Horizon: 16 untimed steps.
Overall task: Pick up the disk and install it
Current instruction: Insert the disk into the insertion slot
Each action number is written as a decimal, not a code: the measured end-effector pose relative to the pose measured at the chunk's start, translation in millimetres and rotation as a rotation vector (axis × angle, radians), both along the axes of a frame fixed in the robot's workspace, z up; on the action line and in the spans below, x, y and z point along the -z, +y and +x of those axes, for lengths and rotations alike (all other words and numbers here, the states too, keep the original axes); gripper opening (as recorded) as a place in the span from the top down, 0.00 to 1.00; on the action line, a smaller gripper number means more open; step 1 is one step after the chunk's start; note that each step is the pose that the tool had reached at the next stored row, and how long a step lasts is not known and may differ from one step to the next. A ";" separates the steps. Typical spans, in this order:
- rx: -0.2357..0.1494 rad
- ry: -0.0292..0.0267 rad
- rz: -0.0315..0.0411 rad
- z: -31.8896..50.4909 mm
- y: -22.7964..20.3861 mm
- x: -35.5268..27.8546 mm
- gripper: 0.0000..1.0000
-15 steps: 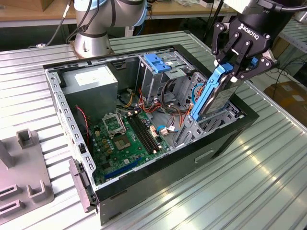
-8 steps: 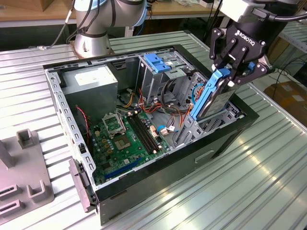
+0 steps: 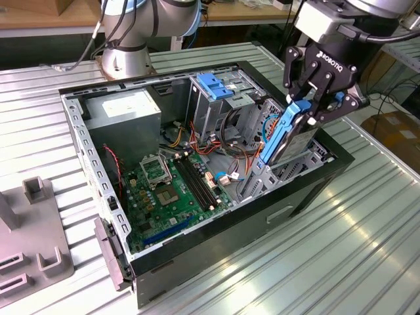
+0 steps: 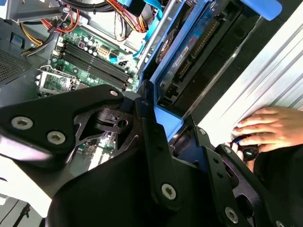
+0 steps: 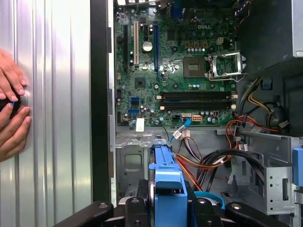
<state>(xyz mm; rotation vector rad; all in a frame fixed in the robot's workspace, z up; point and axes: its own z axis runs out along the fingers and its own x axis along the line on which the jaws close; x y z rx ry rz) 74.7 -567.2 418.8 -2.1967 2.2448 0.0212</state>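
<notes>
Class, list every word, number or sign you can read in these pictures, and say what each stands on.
Black gripper body, white lettering: a maker's mark, left unquoted.
Green motherboard, white print: a maker's mark, left unquoted; the rest too small to read.
Grey power-supply box, white label: too small to read.
Silver-grey disk in blue carrier, gripped: print too small to read.

There is one computer case (image 3: 308,190), one motherboard (image 3: 174,190), one power-supply box (image 3: 125,111), one disk (image 3: 292,136), one gripper (image 3: 315,105), and two hands (image 5: 9,78).

Ribbed metal table (image 3: 367,249), wooden bench (image 3: 39,18) behind
</notes>
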 end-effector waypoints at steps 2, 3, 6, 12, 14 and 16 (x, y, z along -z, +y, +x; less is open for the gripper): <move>0.000 0.0000 0.0001 0.0 0.0 2.8 0.63; 0.000 0.0000 0.0000 0.0 0.0 4.5 0.63; 0.000 0.0000 0.0000 0.0 0.0 9.2 0.63; 0.000 0.0000 0.0001 0.0 0.0 19.2 0.63; 0.000 0.0000 -0.0003 0.0 0.0 22.9 0.63; 0.000 0.0000 0.0001 0.0 -0.1 26.5 0.63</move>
